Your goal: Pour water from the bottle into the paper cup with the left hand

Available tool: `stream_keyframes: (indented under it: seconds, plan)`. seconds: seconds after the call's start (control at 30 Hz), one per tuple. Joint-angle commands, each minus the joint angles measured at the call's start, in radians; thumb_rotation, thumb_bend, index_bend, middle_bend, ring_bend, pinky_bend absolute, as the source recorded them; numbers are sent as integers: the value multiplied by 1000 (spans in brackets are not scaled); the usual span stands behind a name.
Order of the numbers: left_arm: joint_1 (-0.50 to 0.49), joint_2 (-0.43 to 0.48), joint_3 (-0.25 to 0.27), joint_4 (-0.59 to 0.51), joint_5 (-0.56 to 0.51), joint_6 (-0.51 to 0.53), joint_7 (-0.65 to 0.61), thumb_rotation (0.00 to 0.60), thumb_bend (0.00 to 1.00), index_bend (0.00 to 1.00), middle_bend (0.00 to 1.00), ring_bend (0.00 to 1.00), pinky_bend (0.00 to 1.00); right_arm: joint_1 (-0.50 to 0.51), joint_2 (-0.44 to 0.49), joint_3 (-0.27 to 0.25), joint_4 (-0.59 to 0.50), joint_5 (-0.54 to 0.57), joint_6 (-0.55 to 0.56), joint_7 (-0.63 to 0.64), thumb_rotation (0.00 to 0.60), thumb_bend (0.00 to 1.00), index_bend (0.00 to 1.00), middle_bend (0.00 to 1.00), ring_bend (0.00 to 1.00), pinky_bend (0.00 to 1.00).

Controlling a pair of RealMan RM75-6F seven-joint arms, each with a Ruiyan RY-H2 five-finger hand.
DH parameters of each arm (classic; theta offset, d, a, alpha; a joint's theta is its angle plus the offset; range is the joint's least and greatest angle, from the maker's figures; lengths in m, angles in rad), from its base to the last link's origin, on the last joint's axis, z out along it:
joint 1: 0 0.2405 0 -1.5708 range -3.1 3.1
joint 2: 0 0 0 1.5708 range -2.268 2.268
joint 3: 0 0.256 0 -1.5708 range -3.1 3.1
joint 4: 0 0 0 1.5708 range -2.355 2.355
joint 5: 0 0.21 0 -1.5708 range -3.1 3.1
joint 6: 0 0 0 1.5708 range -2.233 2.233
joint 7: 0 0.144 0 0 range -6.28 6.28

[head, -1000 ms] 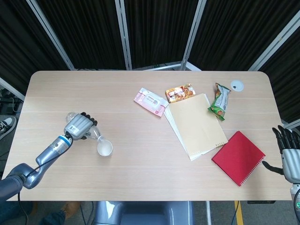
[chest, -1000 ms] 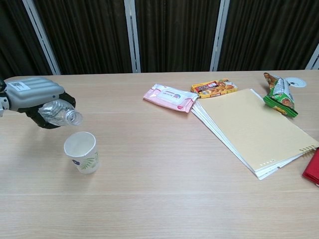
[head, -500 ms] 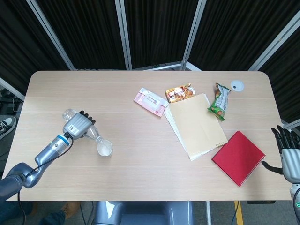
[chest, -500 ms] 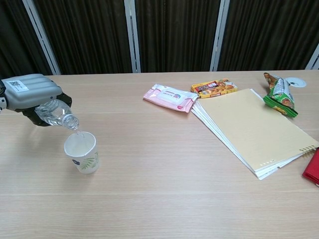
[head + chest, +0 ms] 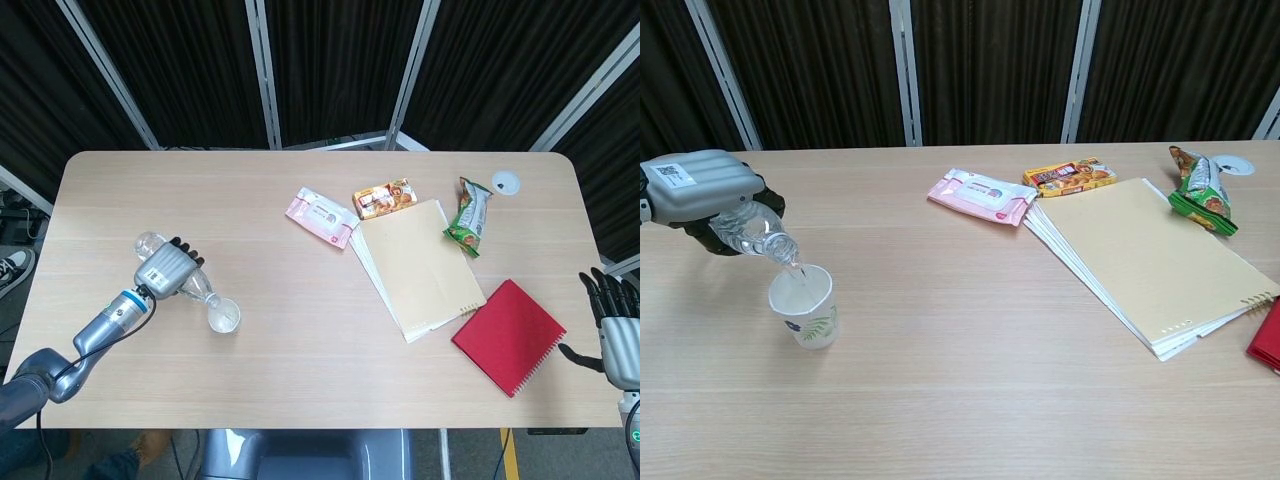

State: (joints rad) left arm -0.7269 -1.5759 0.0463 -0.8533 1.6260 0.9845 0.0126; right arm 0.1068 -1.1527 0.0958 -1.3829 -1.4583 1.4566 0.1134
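My left hand [image 5: 166,270] [image 5: 702,193] grips a clear plastic bottle [image 5: 196,287] [image 5: 758,234], tilted neck-down over the white paper cup [image 5: 224,316] [image 5: 804,306]. The bottle's mouth hangs just above the cup's far-left rim, and a thin stream of water runs into the cup. The cup stands upright on the table, left of centre. My right hand [image 5: 617,334] hovers at the table's right edge with fingers spread, holding nothing.
A pink wipes pack [image 5: 322,217], an orange snack box [image 5: 384,198], a green snack bag [image 5: 468,217], a beige notebook stack [image 5: 417,266] and a red notebook [image 5: 509,336] lie on the right half. A white disc [image 5: 505,182] sits at the far right.
The bottle has tipped further down, its mouth lowering to the cup's rim, and water has begun flowing into the cup. The right hand has stayed still.
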Motion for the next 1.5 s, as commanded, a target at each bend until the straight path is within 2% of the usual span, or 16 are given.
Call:
stream_keyframes:
  seconds: [0.03, 0.27, 0.47, 0.6, 0.8, 0.9, 1.03, 1.27, 1.5]
  plan:
    - [6, -1, 1, 15, -1, 22, -92, 600, 790, 656, 548, 416, 405, 0, 0, 0, 0, 0, -1, 0, 600, 0, 0, 0, 0, 0]
    - [9, 8, 14, 33, 13, 44, -223, 600, 789, 657, 548, 416, 405, 0, -3, 0, 0, 0, -2, -6, 600, 0, 0, 0, 0, 0]
    - [16, 29, -5, 7, -21, 47, -381, 600, 786, 657, 548, 416, 405, 2, -5, -1, -1, 0, -7, -11, 600, 0, 0, 0, 0, 0]
    - [18, 46, -49, -48, -81, 28, -537, 600, 777, 659, 549, 416, 405, 3, -6, -1, -1, -1, -8, -12, 600, 0, 0, 0, 0, 0]
    - [17, 44, -159, -135, -203, -5, -814, 600, 762, 663, 550, 416, 405, 5, -8, -1, 1, 0, -14, -16, 600, 0, 0, 0, 0, 0]
    - [15, 5, -228, -171, -292, -48, -942, 600, 761, 667, 550, 416, 405, 8, -11, -3, 4, 0, -20, -19, 600, 0, 0, 0, 0, 0]
    - [6, -48, -268, -158, -354, -97, -973, 600, 762, 669, 551, 416, 405, 9, -14, -4, 9, 1, -25, -20, 600, 0, 0, 0, 0, 0]
    - [0, -126, -302, -129, -398, -144, -1018, 600, 761, 675, 555, 416, 405, 9, -19, -3, 21, 2, -26, -18, 600, 0, 0, 0, 0, 0]
    - [0, -201, -323, -58, -405, -120, -1012, 600, 759, 680, 558, 420, 406, 9, -21, -2, 28, 8, -29, -16, 600, 0, 0, 0, 0, 0]
